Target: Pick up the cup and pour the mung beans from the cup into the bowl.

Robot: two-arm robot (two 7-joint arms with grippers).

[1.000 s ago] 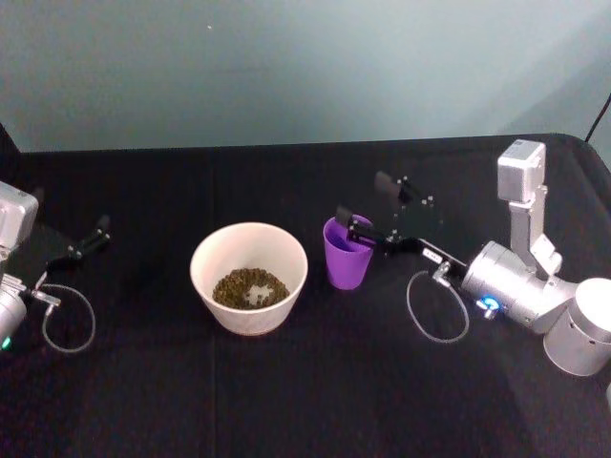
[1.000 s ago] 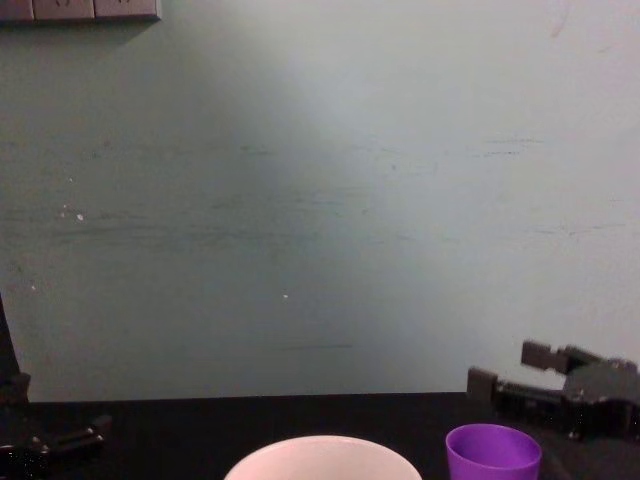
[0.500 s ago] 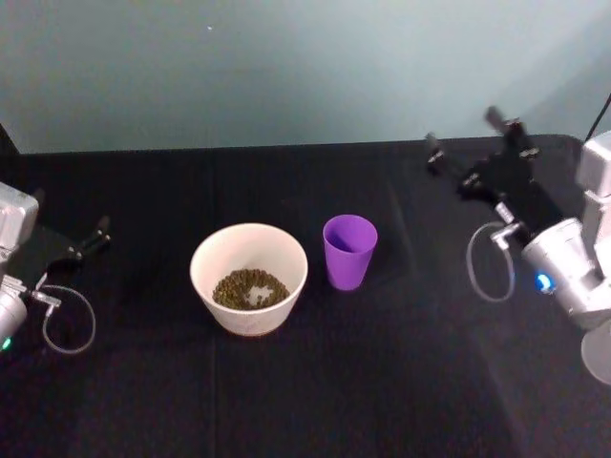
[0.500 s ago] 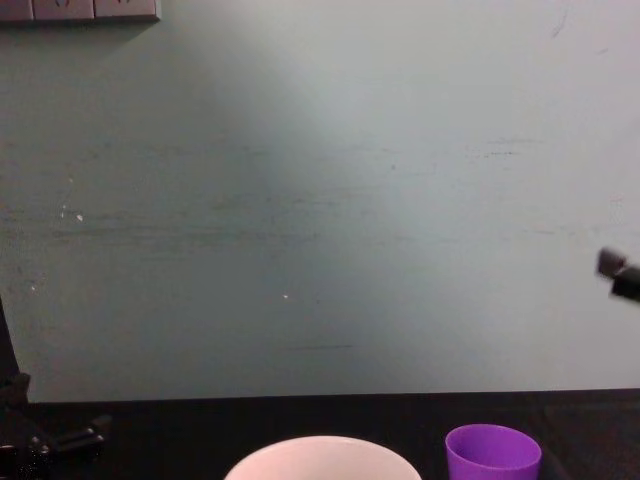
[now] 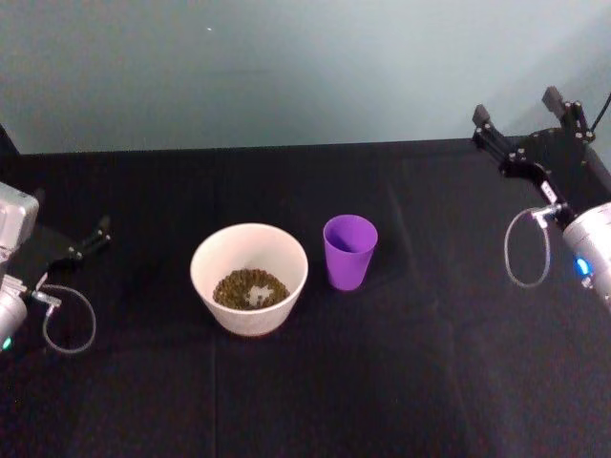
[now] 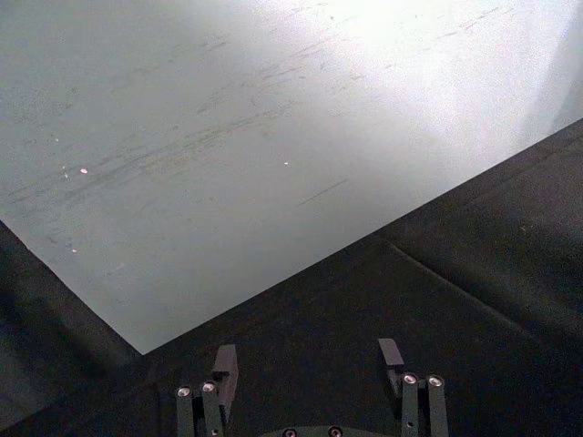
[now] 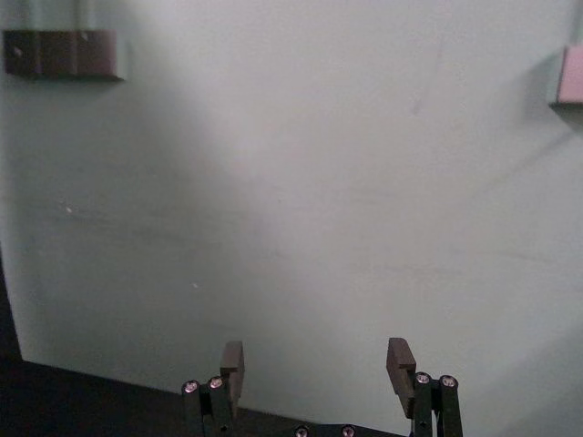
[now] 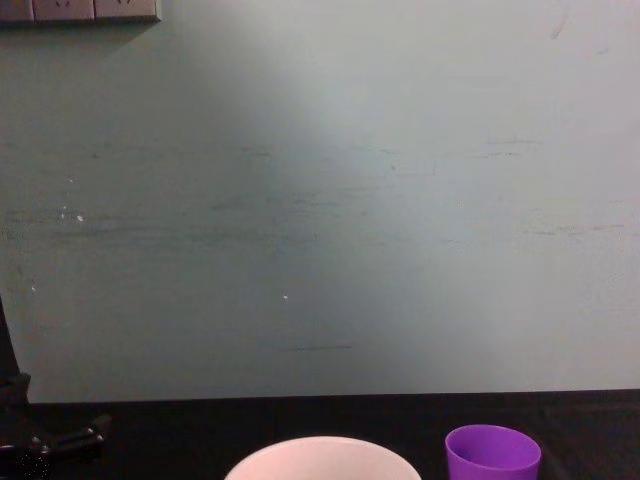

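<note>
The left pincer (image 5: 91, 239) rests low at the tabletop's (image 5: 382, 382) left edge, its fingers spread apart, gripping nothing. Well to its right stands the bowl (image 5: 249, 277), mung beans (image 5: 248, 287) in its bottom. Just beside the bowl, upright, is the cup (image 5: 349, 250). Far right of the cup, raised near the back edge, the right pincer (image 5: 516, 119) is wide open and empty.

Purple cup (image 5: 349, 250) upright, just right of white bowl (image 5: 249, 246), not touching. Mung beans (image 5: 249, 288) in bowl bottom.
</note>
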